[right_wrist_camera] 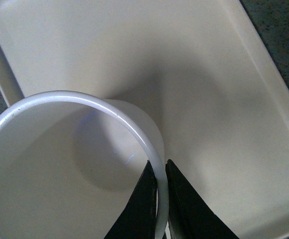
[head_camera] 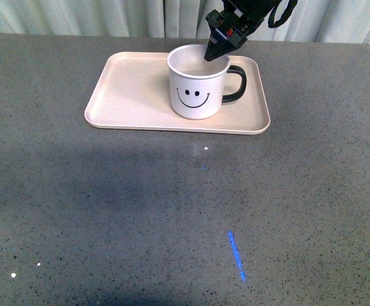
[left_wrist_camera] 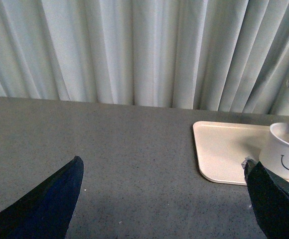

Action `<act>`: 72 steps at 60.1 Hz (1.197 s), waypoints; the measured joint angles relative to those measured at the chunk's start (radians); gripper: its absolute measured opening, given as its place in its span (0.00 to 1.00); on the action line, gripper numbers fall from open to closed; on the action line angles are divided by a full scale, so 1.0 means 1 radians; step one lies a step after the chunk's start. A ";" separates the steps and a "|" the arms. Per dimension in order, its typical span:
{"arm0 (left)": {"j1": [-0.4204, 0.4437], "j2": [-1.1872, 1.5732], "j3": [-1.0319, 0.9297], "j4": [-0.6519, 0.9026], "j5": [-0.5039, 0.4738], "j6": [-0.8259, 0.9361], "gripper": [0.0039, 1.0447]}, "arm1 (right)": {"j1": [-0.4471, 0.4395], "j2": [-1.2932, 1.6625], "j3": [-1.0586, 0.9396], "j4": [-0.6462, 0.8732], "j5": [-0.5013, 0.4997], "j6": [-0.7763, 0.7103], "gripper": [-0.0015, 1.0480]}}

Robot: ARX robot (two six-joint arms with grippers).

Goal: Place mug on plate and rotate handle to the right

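mug (head_camera: 198, 86) stood on plate (head_camera: 127, 95) near desk's (head_camera: 172, 210) far edge | front only: handle (head_camera: 236, 84) pointed right | right wrist only: right fingers (right_wrist_camera: 143, 206) clamped mug rim | left fingers (left_wrist_camera: 45, 204) apart

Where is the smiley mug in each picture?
Front view: the mug stands on the plate, right of its middle, the right gripper pinching its rim.
Left wrist view: the mug sits at the picture's edge, smiley showing, on the plate's end.
Right wrist view: the mug is seen close from above, rim in the gripper.
Shared landmark: the pink-beige plate under it.
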 joint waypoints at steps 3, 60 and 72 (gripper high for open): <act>0.000 0.000 0.000 0.000 0.000 0.000 0.91 | 0.000 0.005 0.017 -0.007 0.002 -0.006 0.34; 0.000 0.000 0.000 0.000 0.000 0.000 0.91 | -0.050 -0.875 -1.533 1.793 0.427 0.717 0.21; 0.000 0.000 0.000 0.000 0.000 0.000 0.91 | -0.070 -1.023 -1.818 1.879 0.389 0.733 0.02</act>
